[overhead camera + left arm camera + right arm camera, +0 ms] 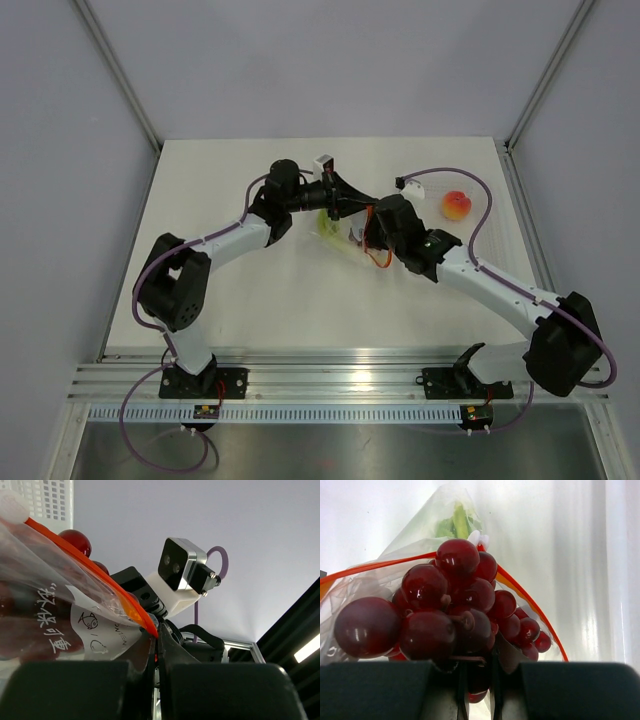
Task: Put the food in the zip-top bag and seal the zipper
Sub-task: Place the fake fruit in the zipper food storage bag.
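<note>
White tabletop (230,300) carried the scene, with two arms meeting at the centre of the overhead frame. Between them was the zip-top bag (425,530), thin, crinkly and limp. It looked like film that would slide out of a pinch anywhere but along its stiffer edge. The left gripper (157,642) was clenched on that edge, at the lower middle of its own view. The right gripper (477,682) appeared closed on the stem end of the grapes (445,610), which filled the middle of its view at the bag's mouth; how far in they sat could not be told. The bunch looked heavy for its stem and easily bruised, so the stem seemed the safest hold. Pale-green stalks (454,524) lay deeper in the bag, top centre. The peach (456,207) sat in the white basket right of centre, well apart from the bag. Round and soft, it would probably want a light grasp across its middle. The zipper (131,611) stood unsealed.
</note>
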